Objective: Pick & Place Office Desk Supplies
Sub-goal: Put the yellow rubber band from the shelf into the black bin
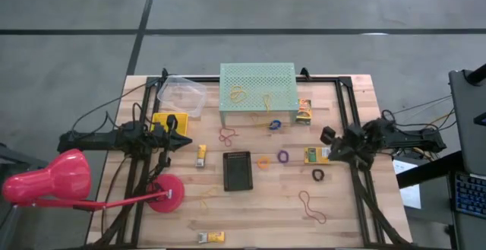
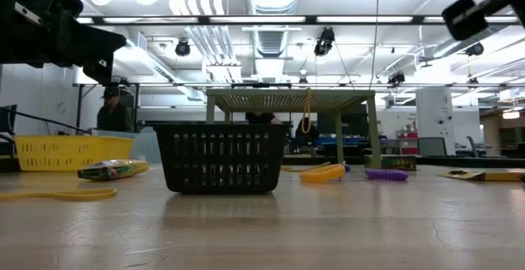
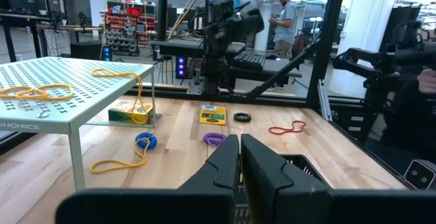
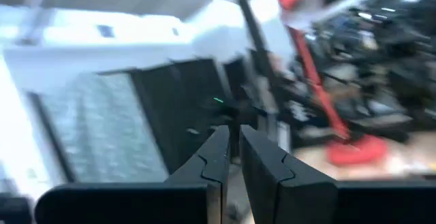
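Note:
Small supplies lie scattered on the wooden table: a red rubber band (image 1: 228, 135), another red one (image 1: 311, 207), an orange band (image 1: 263, 162), a purple ring (image 1: 283, 156), a black ring (image 1: 318, 175), a blue ring (image 1: 275, 124) and yellow-orange boxes (image 1: 201, 155) (image 1: 315, 155). Yellow bands (image 1: 238, 93) rest on the mint stand's top. My left gripper (image 1: 184, 140) is shut and hovers left of a box, raised in the low view (image 2: 86, 48). My right gripper (image 1: 326, 137) is shut, held above the table beside the right box.
A black mesh basket (image 1: 237, 170) sits mid-table. The mint perforated stand (image 1: 257, 87) stands at the far side, with a clear tub (image 1: 182, 94) and a yellow tray (image 1: 167, 123) to its left. The pink lamp (image 1: 53, 178) has its base (image 1: 165, 193) near the left front.

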